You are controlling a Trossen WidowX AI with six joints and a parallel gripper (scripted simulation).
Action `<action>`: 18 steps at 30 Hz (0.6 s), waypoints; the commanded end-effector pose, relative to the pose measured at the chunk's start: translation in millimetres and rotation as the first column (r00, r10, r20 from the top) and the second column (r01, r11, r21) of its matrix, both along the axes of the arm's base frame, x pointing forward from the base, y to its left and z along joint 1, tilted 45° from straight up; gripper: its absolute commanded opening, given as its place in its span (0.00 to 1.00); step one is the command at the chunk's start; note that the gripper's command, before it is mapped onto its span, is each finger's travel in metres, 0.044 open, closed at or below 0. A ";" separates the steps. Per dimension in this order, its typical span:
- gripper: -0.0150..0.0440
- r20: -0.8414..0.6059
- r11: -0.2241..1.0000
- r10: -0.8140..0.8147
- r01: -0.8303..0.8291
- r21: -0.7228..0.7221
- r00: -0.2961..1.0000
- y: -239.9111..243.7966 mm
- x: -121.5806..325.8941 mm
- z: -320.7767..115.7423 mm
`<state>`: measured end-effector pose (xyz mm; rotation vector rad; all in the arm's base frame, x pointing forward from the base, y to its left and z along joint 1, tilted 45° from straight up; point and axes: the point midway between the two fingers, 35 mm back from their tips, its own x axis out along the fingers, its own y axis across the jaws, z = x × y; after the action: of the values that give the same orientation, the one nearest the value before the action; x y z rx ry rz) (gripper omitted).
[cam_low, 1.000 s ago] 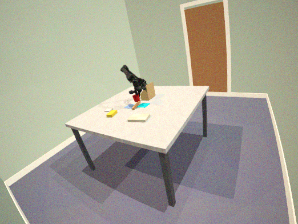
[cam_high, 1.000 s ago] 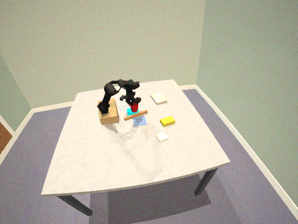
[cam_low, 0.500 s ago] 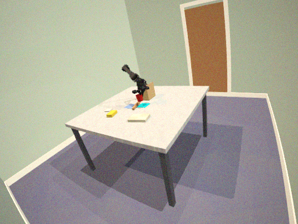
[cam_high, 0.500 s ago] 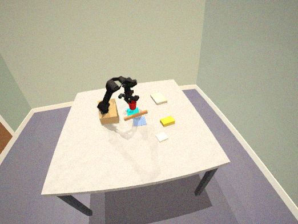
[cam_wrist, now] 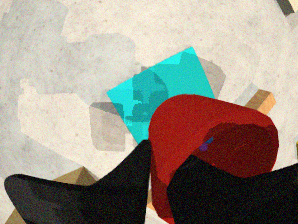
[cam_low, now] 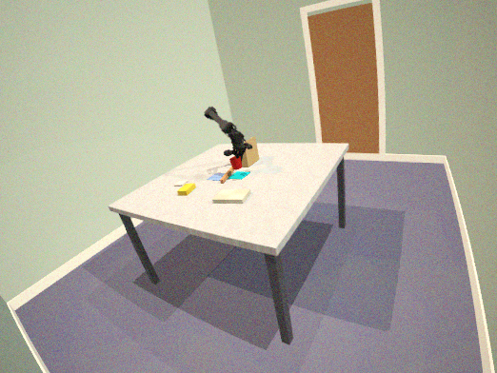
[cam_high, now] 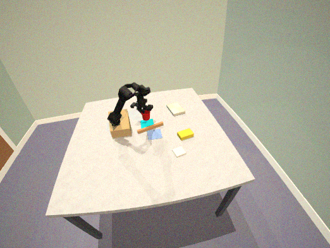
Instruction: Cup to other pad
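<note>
Below everything, a purple-grey floor (cam_high: 31,158) (cam_low: 428,214). Next in size, a broad pale counter (cam_high: 110,183) (cam_low: 286,190) (cam_wrist: 45,115) on dark legs (cam_high: 228,200) (cam_low: 279,300). In the exterior view, beyond it, a brown door (cam_low: 345,86) in a white frame.

Bent high over the counter, a black arm (cam_high: 118,105) (cam_low: 224,125), with a tan block (cam_high: 124,131) (cam_low: 250,154) (cam_wrist: 82,176) at its foot; impossible to tell the exact contact there. At the arm's end, pointed downward, the claw (cam_high: 146,111) (cam_low: 236,157) (cam_wrist: 154,145), clenched on the red cup.

Lying between the two pads, a long orange bar (cam_high: 155,126) (cam_low: 227,175) (cam_wrist: 262,101). Well apart from the pads, a flat cream slab (cam_high: 176,109) (cam_low: 231,196). To one side of the bar, a cyan pad (cam_high: 146,122) (cam_low: 240,175) (cam_wrist: 175,80), under patches of shadow; to the other, a blue pad (cam_high: 155,135) (cam_low: 215,177). Farther off, a yellow block (cam_high: 185,134) (cam_low: 187,189), and near it a thin white square (cam_high: 179,152) (cam_low: 181,184).

Raised clear of the counter near the cyan pad, in the claw's grasp, the red cup (cam_high: 146,116) (cam_low: 236,163) (cam_wrist: 180,120). Smallest, inside the cup, blue and purple marbles (cam_wrist: 206,145), too blurred to count.
</note>
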<state>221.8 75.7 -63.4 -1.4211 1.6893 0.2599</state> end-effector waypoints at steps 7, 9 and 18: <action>0.25 -0.008 1.000 0.000 0.000 -0.005 1.000 -11.1 -0.5 -12.6; 0.25 -0.008 1.000 0.000 0.000 -0.005 1.000 -13.2 -0.4 -15.0; 0.25 -0.008 1.000 0.000 0.000 -0.006 1.000 -23.0 -0.1 -25.5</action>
<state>223.3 57.6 -85.5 -1.4145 1.6917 0.2627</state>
